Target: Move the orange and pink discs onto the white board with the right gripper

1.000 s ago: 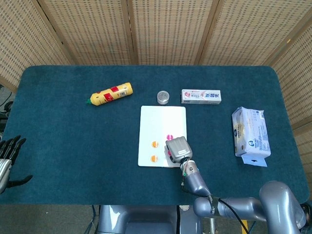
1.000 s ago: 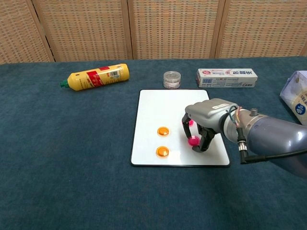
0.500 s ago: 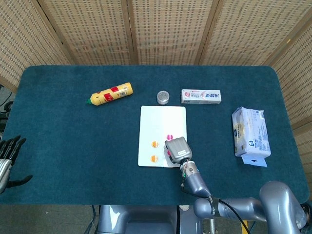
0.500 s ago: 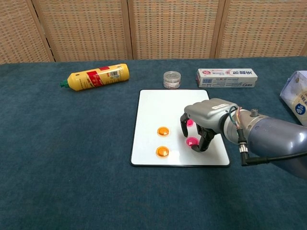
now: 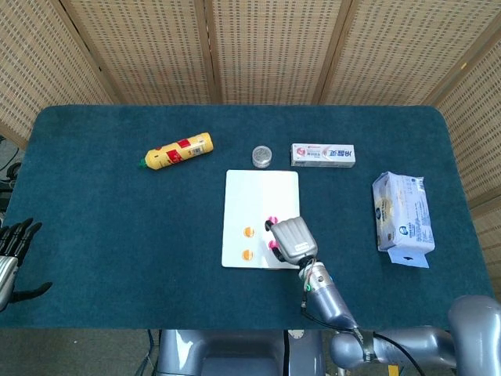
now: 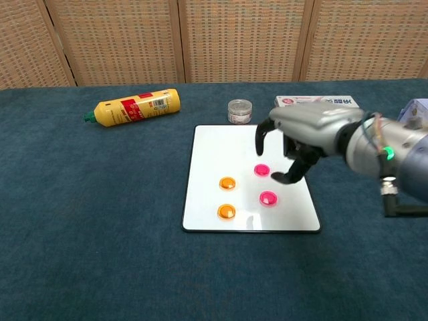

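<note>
Two orange discs [image 6: 227, 183] [image 6: 226, 212] and two pink discs [image 6: 261, 170] [image 6: 268, 198] lie flat on the white board [image 6: 221, 144]. In the head view the orange discs [image 5: 248, 232] [image 5: 247, 254] show on the board [image 5: 258, 192], and my right hand [image 5: 292, 240] partly covers the pink ones. My right hand [image 6: 297, 137] hovers above the board's right side, fingers apart and curved, holding nothing. My left hand [image 5: 12, 251] hovers at the table's left edge, fingers spread and empty.
A yellow bottle [image 6: 134, 107] lies at the back left. A small clear jar [image 6: 239, 111] and a toothpaste box [image 5: 322, 154] sit behind the board. A tissue pack [image 5: 402, 211] lies at the right. The table is covered in dark teal cloth.
My right hand let go of the lower pink disc, which now lies on the board, and rose up. The left hand has not moved.
</note>
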You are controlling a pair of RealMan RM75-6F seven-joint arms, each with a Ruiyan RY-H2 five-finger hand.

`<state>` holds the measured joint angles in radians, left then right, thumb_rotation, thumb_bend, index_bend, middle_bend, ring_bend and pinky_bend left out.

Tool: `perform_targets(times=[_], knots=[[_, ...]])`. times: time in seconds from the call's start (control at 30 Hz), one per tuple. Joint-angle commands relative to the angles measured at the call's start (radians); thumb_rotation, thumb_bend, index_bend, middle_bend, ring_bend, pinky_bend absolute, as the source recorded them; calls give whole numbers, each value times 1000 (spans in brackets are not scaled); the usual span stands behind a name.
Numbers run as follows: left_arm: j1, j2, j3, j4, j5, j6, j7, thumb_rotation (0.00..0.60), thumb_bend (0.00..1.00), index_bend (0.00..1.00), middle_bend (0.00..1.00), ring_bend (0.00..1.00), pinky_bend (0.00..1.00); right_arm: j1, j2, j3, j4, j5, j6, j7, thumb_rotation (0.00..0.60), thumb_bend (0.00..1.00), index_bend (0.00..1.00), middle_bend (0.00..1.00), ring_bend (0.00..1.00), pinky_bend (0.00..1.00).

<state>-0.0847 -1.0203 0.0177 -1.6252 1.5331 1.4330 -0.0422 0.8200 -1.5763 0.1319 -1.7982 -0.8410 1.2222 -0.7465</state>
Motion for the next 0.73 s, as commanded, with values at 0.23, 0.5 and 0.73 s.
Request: perform_targets(times=[0.23,0.5,0.73], knots=[[14,-1,1,1,12,32,-7,600,0,0,0,0,0,-300,395,-181,-88,-526,223,530,600,325,330,527,524,849],[31,-11,-5,7,19,72,5,600,0,0,0,0,0,-500,446,-223,126,-614,401,804,600,0,110,0,0,174],[47,-22,-13,12,22,112,17,600,0,0,0,0,0,-591,442,-201,179,-630,472,865,600,0,35,0,0,67]])
